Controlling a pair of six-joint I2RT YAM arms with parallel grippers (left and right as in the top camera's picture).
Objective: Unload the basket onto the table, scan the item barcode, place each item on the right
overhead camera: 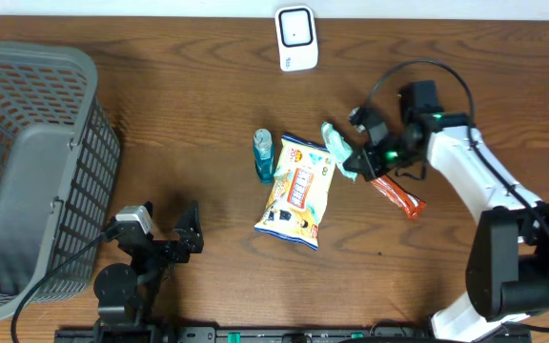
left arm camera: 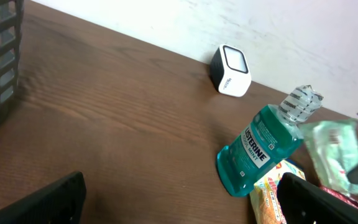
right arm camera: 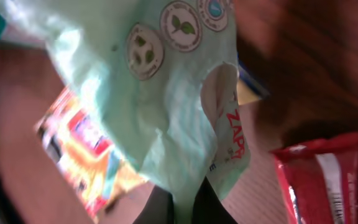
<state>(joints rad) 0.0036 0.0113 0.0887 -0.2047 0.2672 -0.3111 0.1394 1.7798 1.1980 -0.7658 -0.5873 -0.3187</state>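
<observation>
Mint-green packet (overhead camera: 335, 143) is clamped in your right gripper (overhead camera: 355, 168), right of the tabletop's (overhead camera: 189, 105) middle.
From the left you see a grey basket (overhead camera: 76, 162), then your left gripper (overhead camera: 191, 232) with its jaws wide apart and nothing between them. A teal mouthwash bottle (overhead camera: 264, 157) stands beside a yellow snack bag (overhead camera: 298, 191). The packet hangs by that bag's top right corner, and a red bar (overhead camera: 398, 195) lies just beyond. The white scanner (overhead camera: 296, 38) sits at the far edge, well apart.

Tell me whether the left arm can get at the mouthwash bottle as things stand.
Probably yes. The left gripper is open and only bare table lies between it and the mouthwash bottle; the snack bag sits on the bottle's far side.
</observation>
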